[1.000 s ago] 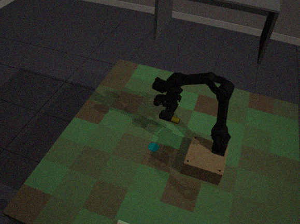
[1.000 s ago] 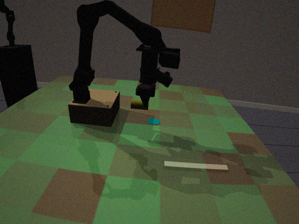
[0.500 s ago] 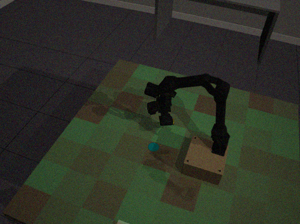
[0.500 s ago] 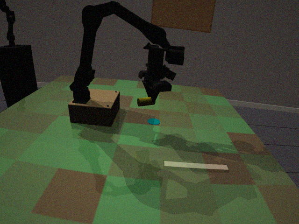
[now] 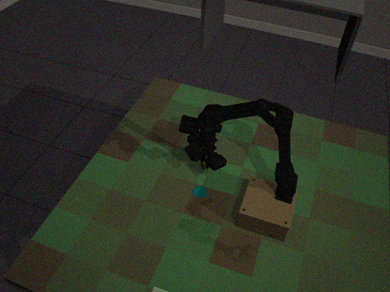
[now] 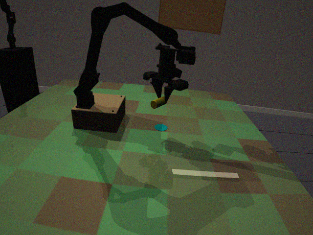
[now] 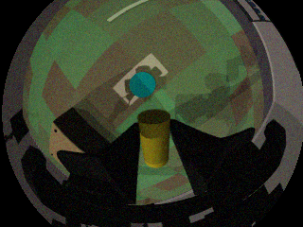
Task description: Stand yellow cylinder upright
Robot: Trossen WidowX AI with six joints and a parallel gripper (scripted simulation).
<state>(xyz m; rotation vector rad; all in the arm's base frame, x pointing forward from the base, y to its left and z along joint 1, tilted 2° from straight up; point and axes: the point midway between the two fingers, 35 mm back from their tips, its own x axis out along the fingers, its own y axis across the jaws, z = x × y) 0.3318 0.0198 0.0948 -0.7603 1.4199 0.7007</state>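
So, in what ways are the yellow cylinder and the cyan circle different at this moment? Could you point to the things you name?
The yellow cylinder point(image 5: 203, 165) point(image 6: 157, 102) point(image 7: 155, 144) is a solid body; the cyan circle point(image 5: 199, 191) point(image 6: 161, 127) point(image 7: 142, 84) is a flat disc. The cylinder is tilted in the air, gripped by the end effector point(image 5: 204, 163) point(image 6: 163, 100) point(image 7: 155, 130); the circle lies on the checkered surface.

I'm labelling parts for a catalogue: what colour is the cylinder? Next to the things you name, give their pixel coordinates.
The cylinder point(image 5: 203, 165) point(image 6: 157, 103) point(image 7: 155, 148) is yellow, clearest in the wrist view.
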